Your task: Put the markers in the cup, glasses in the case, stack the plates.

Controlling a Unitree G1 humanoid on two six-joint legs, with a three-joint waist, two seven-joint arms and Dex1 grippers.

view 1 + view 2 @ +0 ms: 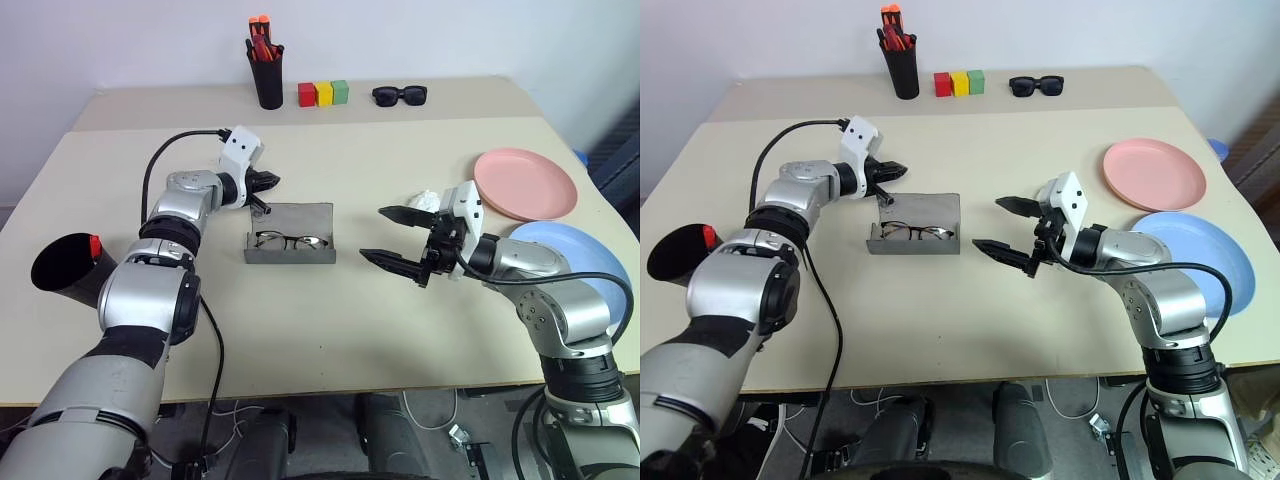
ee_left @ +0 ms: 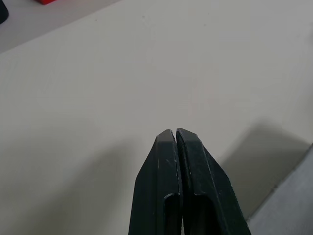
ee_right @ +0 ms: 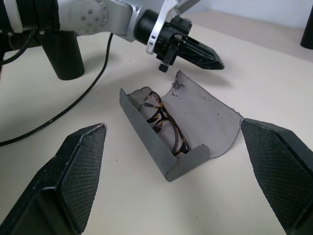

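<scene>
The grey case (image 1: 300,215) lies open in the middle of the table, with the tortoiseshell glasses (image 1: 290,241) inside its tray. My left gripper (image 1: 272,181) is shut with nothing in it and hovers just behind the lid's far left corner. Its fingertips (image 2: 175,134) are pressed together. My right gripper (image 1: 372,233) stands open to the right of the case, aimed at it, its fingers (image 3: 83,166) spread wide. The black cup (image 1: 62,266) sits at the left edge with a red marker (image 1: 95,245) in it. The pink plate (image 1: 525,183) and blue plate (image 1: 580,255) lie side by side at the right.
At the back stand a narrow black pen holder (image 1: 268,78) with orange-capped pens, three coloured blocks (image 1: 322,94) and black sunglasses (image 1: 400,95). A small white crumpled thing (image 1: 424,200) lies between the right gripper and the pink plate. A black cable (image 1: 155,165) loops over my left arm.
</scene>
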